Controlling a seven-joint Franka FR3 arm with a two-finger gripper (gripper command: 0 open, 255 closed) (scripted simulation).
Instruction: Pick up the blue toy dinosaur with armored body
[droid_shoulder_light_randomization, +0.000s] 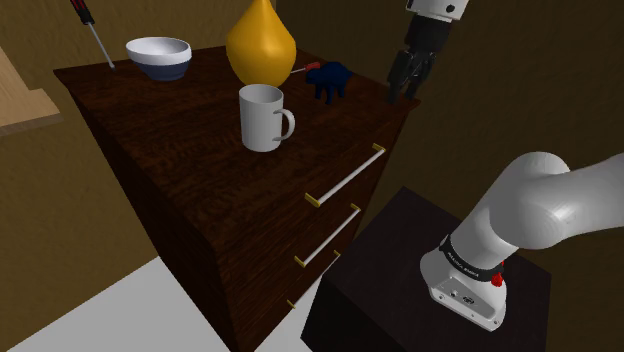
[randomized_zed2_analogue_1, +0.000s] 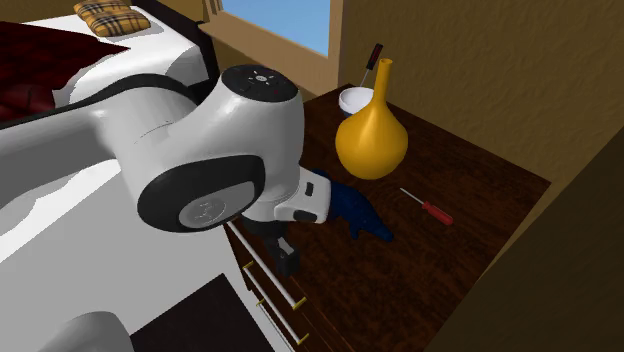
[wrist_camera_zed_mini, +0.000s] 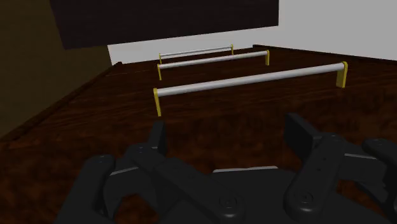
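Note:
The blue toy dinosaur (droid_shoulder_light_randomization: 331, 80) stands on the dark wooden dresser top (droid_shoulder_light_randomization: 180, 110), beside the yellow vase (droid_shoulder_light_randomization: 260, 42). In the second exterior view the dinosaur (randomized_zed2_analogue_1: 358, 212) lies just past the arm's wrist. My black gripper (droid_shoulder_light_randomization: 402, 92) hangs at the dresser's front corner, to the shoulder view's right of the dinosaur and clear of it. Its fingers (wrist_camera_zed_mini: 156, 136) stand apart in the wrist view, and my gripper (wrist_camera_zed_mini: 229, 137) is open with nothing between them. It looks down over the drawer fronts and their silver handles (wrist_camera_zed_mini: 248, 79).
A white mug (droid_shoulder_light_randomization: 264, 117) and a white-and-blue bowl (droid_shoulder_light_randomization: 160, 56) share the dresser top. A red-handled screwdriver (randomized_zed2_analogue_1: 428, 207) lies behind the dinosaur; another screwdriver (droid_shoulder_light_randomization: 92, 28) leans at the back corner. The dark stand (droid_shoulder_light_randomization: 400, 280) sits before the drawers. Walls close the far side.

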